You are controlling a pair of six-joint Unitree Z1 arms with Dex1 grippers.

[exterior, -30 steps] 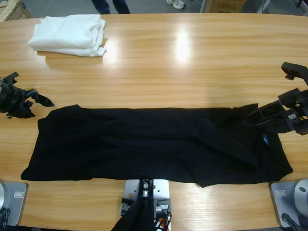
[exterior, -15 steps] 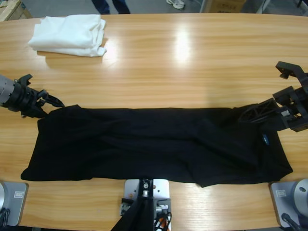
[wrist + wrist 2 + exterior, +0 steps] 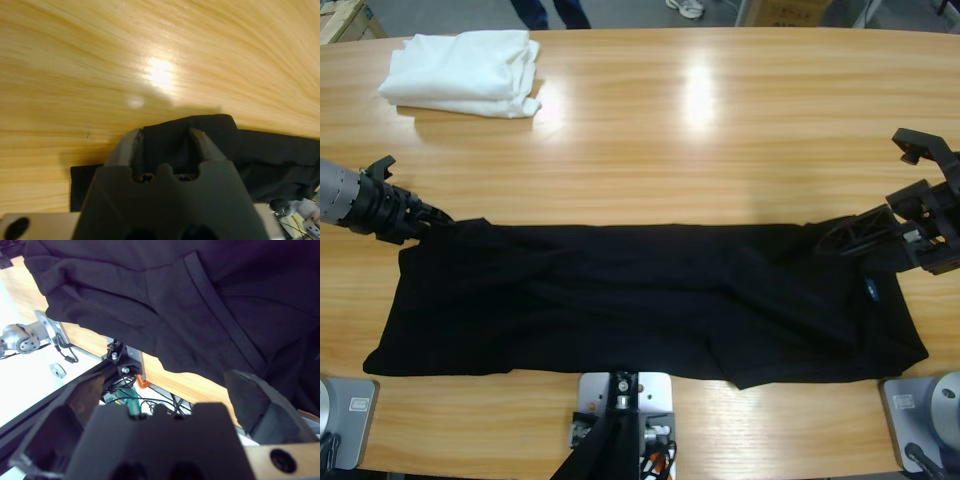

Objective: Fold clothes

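Black polo shirt (image 3: 640, 300) across frame centre, one white garment pile (image 3: 465, 72) upper left, left gripper (image 3: 432, 217) straddling shirt corner, right gripper (image 3: 850, 238) spread wide.

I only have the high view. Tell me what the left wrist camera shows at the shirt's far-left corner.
Observer: The left gripper sits right on a corner of the black shirt, with bare wood of the table just beyond that corner.
Operator: Now check the right gripper.
Observer: In its wrist view the right gripper is wide open, with no cloth between its jaws. The shirt lies beyond them.
Operator: Report how the cloth lies there.
Observer: It is rumpled into soft folds, and a stitched seam runs diagonally across it.
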